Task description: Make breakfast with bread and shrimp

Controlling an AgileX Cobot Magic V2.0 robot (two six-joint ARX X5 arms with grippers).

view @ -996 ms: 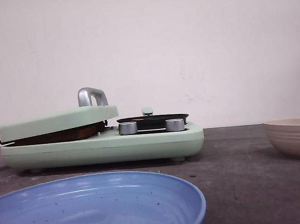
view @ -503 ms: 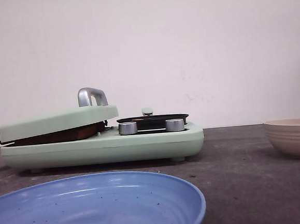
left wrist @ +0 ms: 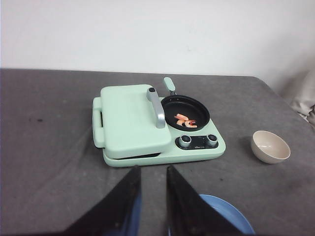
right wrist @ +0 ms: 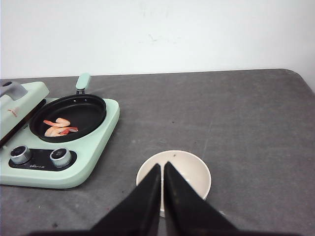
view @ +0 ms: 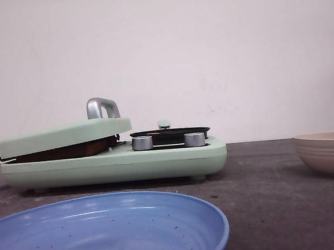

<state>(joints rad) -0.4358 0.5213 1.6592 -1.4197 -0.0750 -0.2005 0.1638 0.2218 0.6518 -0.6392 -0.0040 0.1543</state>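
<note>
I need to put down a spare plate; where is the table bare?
Bare grey table lies beyond and right of the beige bowl, and left of the green cooker. It is tighter between the cooker's front and the blue plate.

Lab tabletop (left wrist: 49, 162), bare white wall (view: 207, 52)

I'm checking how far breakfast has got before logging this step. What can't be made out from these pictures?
- The bread: only a dark brown edge shows under the pale green hinged lid; the lid hides the rest in every view.
- The pinkish-orange shrimp: too small to count; in the front view the black round pan rim hides them.
- The blue plate: cut off by the frame edge.
- The grippers: absent from the front view.
</note>
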